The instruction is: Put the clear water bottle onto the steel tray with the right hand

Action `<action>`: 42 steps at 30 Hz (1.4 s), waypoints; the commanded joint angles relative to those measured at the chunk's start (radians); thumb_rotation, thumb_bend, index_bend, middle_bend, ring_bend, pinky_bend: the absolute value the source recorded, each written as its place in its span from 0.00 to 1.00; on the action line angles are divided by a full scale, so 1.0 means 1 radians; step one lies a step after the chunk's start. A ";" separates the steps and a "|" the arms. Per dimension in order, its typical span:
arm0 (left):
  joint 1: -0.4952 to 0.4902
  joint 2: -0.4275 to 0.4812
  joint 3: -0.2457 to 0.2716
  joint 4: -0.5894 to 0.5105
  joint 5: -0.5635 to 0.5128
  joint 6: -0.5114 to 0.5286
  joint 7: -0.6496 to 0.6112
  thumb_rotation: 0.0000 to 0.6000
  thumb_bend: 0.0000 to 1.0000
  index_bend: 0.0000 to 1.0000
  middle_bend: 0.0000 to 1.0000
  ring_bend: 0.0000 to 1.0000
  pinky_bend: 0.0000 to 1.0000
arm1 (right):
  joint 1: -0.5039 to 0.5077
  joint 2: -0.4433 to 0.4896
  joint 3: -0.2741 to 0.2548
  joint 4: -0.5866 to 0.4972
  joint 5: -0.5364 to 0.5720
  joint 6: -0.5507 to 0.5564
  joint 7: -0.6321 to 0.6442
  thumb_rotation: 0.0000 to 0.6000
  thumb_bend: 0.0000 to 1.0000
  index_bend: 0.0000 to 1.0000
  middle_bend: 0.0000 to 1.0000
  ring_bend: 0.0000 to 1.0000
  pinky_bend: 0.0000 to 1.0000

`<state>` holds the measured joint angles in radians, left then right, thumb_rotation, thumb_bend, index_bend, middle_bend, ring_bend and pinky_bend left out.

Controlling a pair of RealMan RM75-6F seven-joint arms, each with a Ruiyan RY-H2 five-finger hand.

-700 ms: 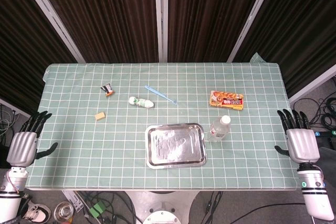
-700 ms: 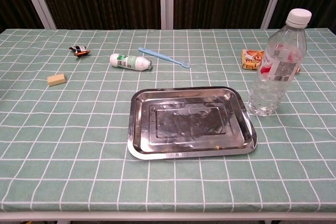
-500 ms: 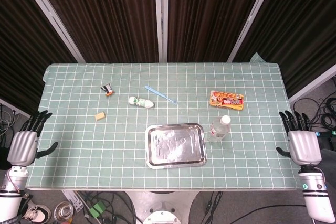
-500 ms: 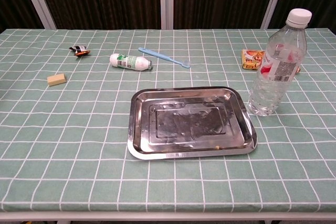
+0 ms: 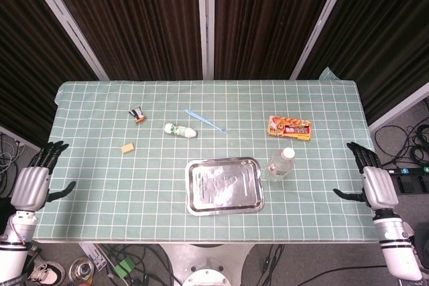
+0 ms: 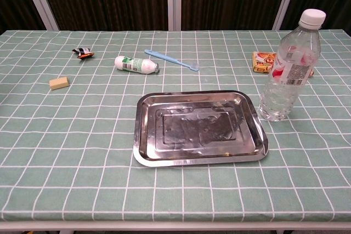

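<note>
- clear water bottle (image 6: 289, 67) stands upright on the table (image 5: 100, 159), well off to the left of my right hand (image 5: 372, 185), just beside the steel tray (image 5: 224, 185) on its right edge
- my right hand is empty, fingers spread, at the table's right edge
- my left hand (image 5: 30, 185) is empty too, fingers apart, off the far left edge
- snack pack (image 5: 289, 127) beyond the bottle; toothbrush (image 5: 204, 120) and small white bottle (image 5: 180, 130) beyond the tray

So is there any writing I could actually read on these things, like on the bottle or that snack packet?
None can be read.
Clear water bottle: red and white label, print too small.
Snack packet: orange and red, lettering blurred.
White and green tube: markings too small.
Steel tray: no writing visible.
</note>
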<state>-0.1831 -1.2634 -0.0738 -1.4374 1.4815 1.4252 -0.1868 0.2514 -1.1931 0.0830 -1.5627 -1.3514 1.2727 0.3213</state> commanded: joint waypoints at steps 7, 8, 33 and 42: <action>-0.005 -0.001 0.000 0.027 0.006 -0.003 -0.018 1.00 0.26 0.16 0.18 0.09 0.19 | 0.126 -0.244 0.020 0.331 -0.146 -0.171 0.735 1.00 0.00 0.00 0.04 0.00 0.00; -0.005 0.001 0.000 0.028 0.006 -0.004 -0.018 1.00 0.26 0.16 0.18 0.09 0.19 | 0.133 -0.258 0.023 0.344 -0.146 -0.176 0.753 1.00 0.00 0.00 0.04 0.00 0.00; -0.001 0.007 -0.003 0.053 -0.006 -0.002 -0.046 1.00 0.26 0.16 0.18 0.09 0.19 | 0.283 -0.474 0.099 0.422 -0.066 -0.249 0.599 1.00 0.01 0.61 0.53 0.36 0.40; -0.002 0.009 -0.004 0.042 -0.003 0.000 -0.039 1.00 0.26 0.16 0.18 0.09 0.19 | 0.281 -0.412 0.135 0.324 -0.065 -0.199 0.564 1.00 0.06 0.69 0.58 0.40 0.45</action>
<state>-0.1853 -1.2546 -0.0772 -1.3948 1.4787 1.4250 -0.2266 0.5335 -1.6253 0.2034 -1.2131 -1.4131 1.0527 0.8956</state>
